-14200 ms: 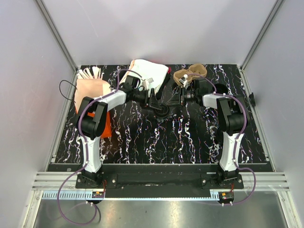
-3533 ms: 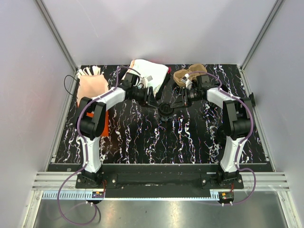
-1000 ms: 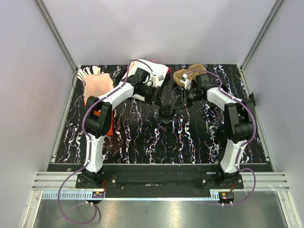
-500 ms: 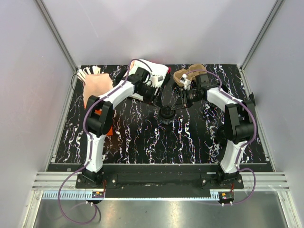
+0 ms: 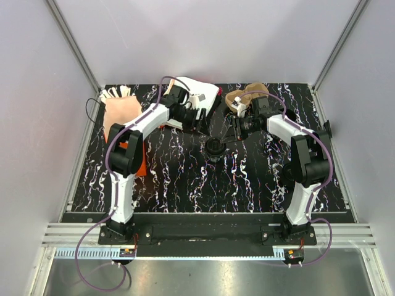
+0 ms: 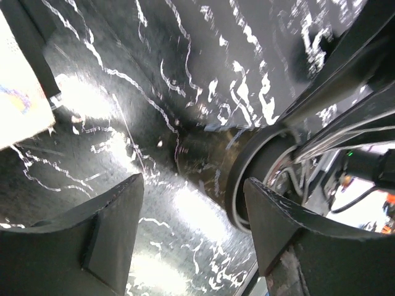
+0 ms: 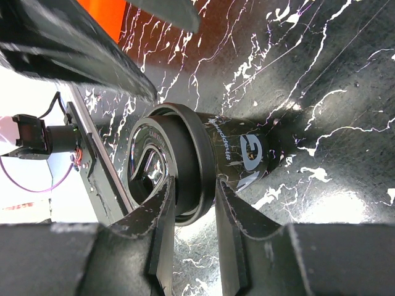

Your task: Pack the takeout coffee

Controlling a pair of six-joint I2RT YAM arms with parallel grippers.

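The takeout coffee point(image 5: 214, 148), a small black cup with a black lid, stands on the marbled table near the middle. In the right wrist view the cup point(image 7: 244, 151) has white print on its side. My right gripper point(image 5: 227, 138) is shut on its lid rim, one finger over the lid top and one under the rim point(image 7: 191, 213). My left gripper point(image 5: 199, 122) stands open just back-left of the cup, with nothing between its fingers. In the left wrist view the cup point(image 6: 213, 157) lies just ahead of the gripper's point(image 6: 192, 191) open fingers.
A white bag point(image 5: 196, 94) lies at the back centre, behind the left gripper. The brown cardboard cup tray point(image 5: 248, 95) sits at the back right. A pink cup of wooden stirrers point(image 5: 120, 106) and an orange item point(image 5: 138, 161) are at the left.
My left gripper has opened slightly more and drawn back a little toward the white bag. The right gripper keeps its hold on the lid rim.
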